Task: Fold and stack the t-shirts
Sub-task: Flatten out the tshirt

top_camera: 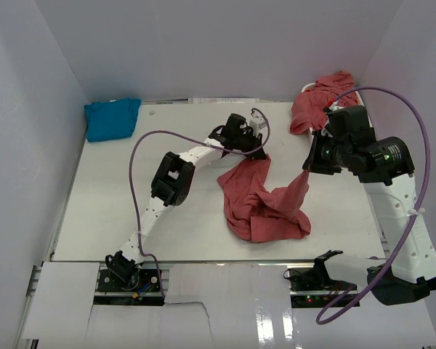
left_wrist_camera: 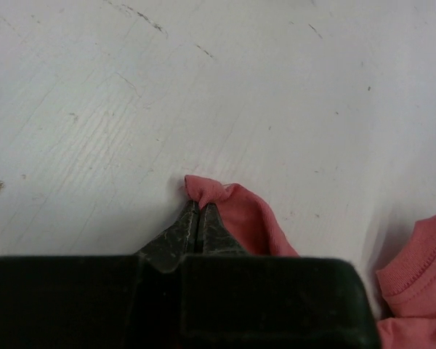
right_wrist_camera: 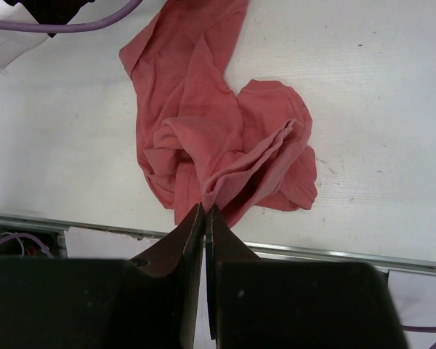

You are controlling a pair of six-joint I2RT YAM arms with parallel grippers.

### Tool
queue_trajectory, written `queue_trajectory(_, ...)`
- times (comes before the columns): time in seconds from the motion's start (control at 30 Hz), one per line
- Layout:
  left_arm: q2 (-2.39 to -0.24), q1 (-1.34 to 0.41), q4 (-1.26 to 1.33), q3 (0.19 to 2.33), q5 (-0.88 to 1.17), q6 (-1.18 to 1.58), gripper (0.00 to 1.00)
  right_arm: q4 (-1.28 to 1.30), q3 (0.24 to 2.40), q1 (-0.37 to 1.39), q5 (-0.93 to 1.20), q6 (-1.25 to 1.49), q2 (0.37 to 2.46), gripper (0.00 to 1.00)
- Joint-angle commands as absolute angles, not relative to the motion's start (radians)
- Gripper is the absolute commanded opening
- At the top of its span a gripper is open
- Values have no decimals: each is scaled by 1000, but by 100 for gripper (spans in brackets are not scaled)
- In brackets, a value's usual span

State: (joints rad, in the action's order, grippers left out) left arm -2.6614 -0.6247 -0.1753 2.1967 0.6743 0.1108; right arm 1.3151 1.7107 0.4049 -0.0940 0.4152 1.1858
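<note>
While the white table [top_camera: 116,218] holds one bunched rose-red shirt [top_camera: 265,211], we must pull it flat.
It lies in the middle — the blue shirt [top_camera: 112,118] sits in the far left corner. Our right gripper [right_wrist_camera: 205,211] is pinched shut on a lifted fold, our left gripper [left_wrist_camera: 198,209] on a small corner low by the table. We should move them apart slowly and keep the cloth low, so the tiny corner does not slip out.

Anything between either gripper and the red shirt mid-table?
Nothing visible. The left gripper is shut on a corner of the red shirt, and the right gripper is shut on a bunched fold at its other side.
</note>
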Motion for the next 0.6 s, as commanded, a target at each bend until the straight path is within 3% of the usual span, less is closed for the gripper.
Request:
queue_trajectory(0.0, -2651, -632, -285, 2177, 442, 95, 0, 1310, 1697, 390, -89, 408, 1174, 8)
queue_trajectory(0.1, -2547, -611, -281, 2114, 325, 176, 0, 1308, 1640, 352, -80, 416, 1161, 8)
queue_trajectory(0.37, -2102, -483, -41, 1526, 155, 664, 0, 1290, 1644, 177, 77, 336, 1224, 8)
queue_trajectory(0.57, -1838, -442, -207, 1451, -61, 643, 0, 1235, 1787, 98, 192, 281, 1373, 8)
